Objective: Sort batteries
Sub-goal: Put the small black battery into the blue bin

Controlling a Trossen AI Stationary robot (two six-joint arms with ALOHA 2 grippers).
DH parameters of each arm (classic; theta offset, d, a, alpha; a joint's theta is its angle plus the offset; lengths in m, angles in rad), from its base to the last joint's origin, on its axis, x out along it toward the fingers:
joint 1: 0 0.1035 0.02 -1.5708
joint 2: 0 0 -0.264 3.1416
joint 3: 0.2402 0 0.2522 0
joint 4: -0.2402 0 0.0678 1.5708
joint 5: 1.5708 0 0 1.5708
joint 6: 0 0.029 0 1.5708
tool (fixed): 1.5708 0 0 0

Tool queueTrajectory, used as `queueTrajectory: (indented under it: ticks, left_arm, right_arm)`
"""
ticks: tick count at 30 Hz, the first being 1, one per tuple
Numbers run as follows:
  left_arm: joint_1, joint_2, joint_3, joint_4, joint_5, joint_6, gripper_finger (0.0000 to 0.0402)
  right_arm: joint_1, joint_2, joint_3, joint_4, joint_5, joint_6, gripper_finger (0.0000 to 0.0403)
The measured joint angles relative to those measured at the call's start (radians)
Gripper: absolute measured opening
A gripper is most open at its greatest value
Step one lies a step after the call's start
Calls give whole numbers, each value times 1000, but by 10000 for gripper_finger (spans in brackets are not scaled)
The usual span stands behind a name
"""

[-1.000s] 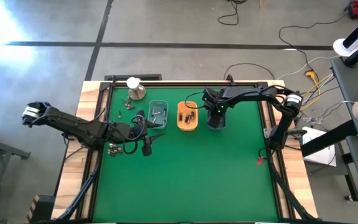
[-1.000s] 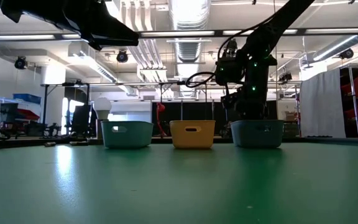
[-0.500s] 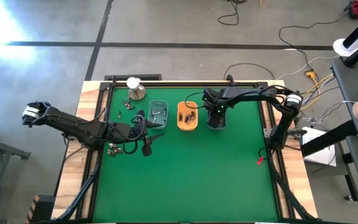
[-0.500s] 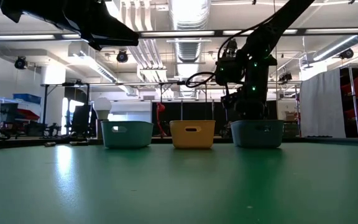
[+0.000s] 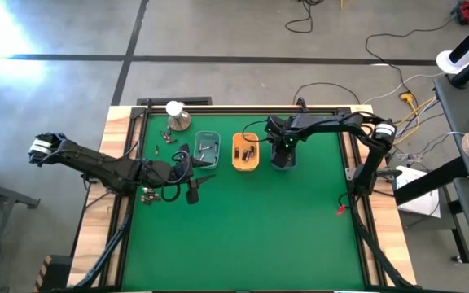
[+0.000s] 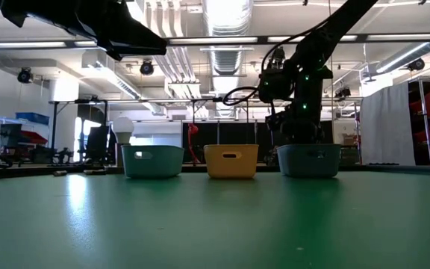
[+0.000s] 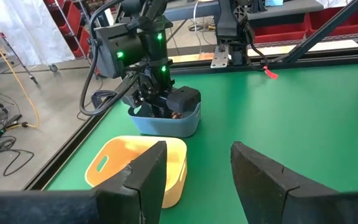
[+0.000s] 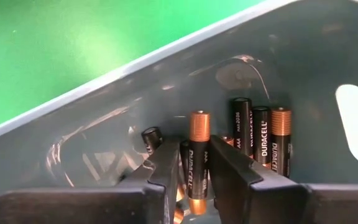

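One second on, still pinching an upright black-and-copper cylindrical battery [image 8: 198, 155] in the right gripper's [image 8: 194, 149] closed fingers inside the grey-blue plastic tray [image 8: 104, 93], not dropping it yet, still hovering the left gripper [image 7: 199, 152], partly open and empty, near the teal plastic tray [image 5: 208, 150].

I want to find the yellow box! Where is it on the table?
In the high view, the yellow tray sits toward the table's far edge, between two blue-grey trays: one on its left, another on its right under the right gripper.

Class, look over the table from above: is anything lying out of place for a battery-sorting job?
Yes. A few loose batteries lie on the green mat near the metal dome, outside the three trays. The right gripper is down inside the right-hand tray.
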Motion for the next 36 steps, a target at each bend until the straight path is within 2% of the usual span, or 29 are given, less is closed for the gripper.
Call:
queueTrajectory:
  ticks: [14,25,27,32,36]
  left_arm:
    - [0,0,0,0,0,0,158]
    - [0,0,0,0,0,0,158]
    - [0,0,0,0,0,0,158]
    - [-11,0,0,0,0,0,158]
    - [-25,0,0,0,1,-25,158]
  right_arm:
    - [2,-29,0,-7,0,10,71]
    - [35,-135,0,-46,3,47,123]
    - [54,-166,0,-43,26,55,131]
    - [125,-261,6,-42,156,58,143]
    - [179,-345,6,-25,203,69,146]
